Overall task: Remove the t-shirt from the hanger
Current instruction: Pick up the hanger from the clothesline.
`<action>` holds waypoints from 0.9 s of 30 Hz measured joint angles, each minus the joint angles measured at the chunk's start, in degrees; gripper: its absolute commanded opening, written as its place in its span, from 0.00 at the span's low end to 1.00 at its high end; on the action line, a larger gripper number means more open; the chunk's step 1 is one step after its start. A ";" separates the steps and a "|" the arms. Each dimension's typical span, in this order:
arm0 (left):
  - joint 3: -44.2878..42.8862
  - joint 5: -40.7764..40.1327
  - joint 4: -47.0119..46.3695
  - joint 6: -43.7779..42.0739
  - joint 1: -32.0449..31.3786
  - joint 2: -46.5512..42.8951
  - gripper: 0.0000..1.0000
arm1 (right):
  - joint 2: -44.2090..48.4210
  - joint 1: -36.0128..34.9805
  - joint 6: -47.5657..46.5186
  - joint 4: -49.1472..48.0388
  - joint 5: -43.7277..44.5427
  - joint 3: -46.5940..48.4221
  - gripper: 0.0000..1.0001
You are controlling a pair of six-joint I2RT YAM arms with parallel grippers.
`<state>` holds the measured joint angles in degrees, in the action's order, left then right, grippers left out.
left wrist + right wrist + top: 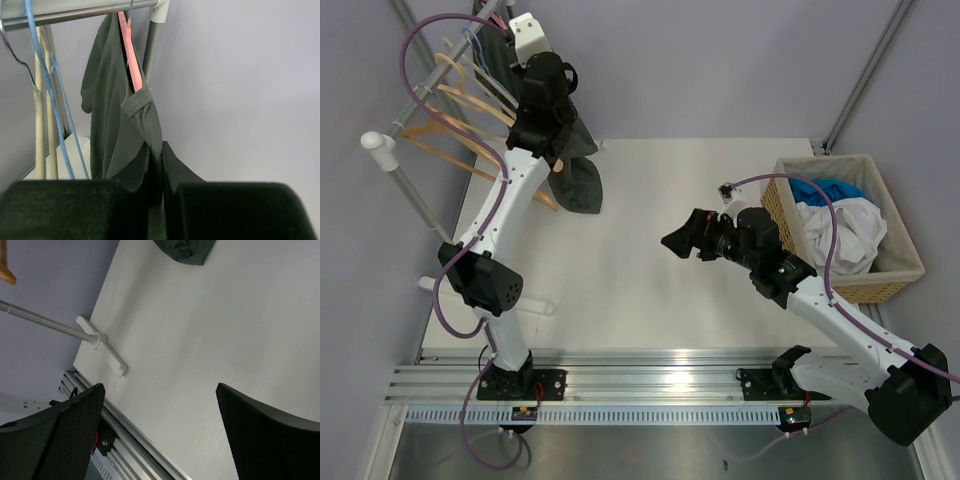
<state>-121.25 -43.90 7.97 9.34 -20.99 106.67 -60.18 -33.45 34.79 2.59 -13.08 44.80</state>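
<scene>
Dark green t-shirt (117, 125), limp and light on a pink hanger (131, 60), is pinched low in the left claw (156, 157); the right claw (160, 390) gapes wide.

The t-shirt (112, 130) is matte dark cloth with a fine meshy weave, the pink hanger (131, 55) looks like smooth plastic, the rail (75, 12) up top is satiny metal, and the basket (880, 290) at right is rough woven wicker.

T-shirt (115, 125) on hanger (131, 60) hangs from the far-left rail (75, 12), apparently at its end; basket (782, 210) sits right.
</scene>
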 measured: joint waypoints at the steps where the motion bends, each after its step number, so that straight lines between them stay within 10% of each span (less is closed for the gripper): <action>1: 0.70 0.20 0.09 0.20 -0.02 -0.55 0.00 | -0.02 0.00 -0.02 0.09 0.00 0.00 0.99; 27: 8.28 6.10 2.78 4.26 -2.64 -11.45 0.00 | -0.59 0.00 -0.02 0.26 -0.13 0.55 0.99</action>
<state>-112.97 -37.80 10.74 13.61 -23.64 95.22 -60.77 -33.45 34.76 2.85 -13.21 45.34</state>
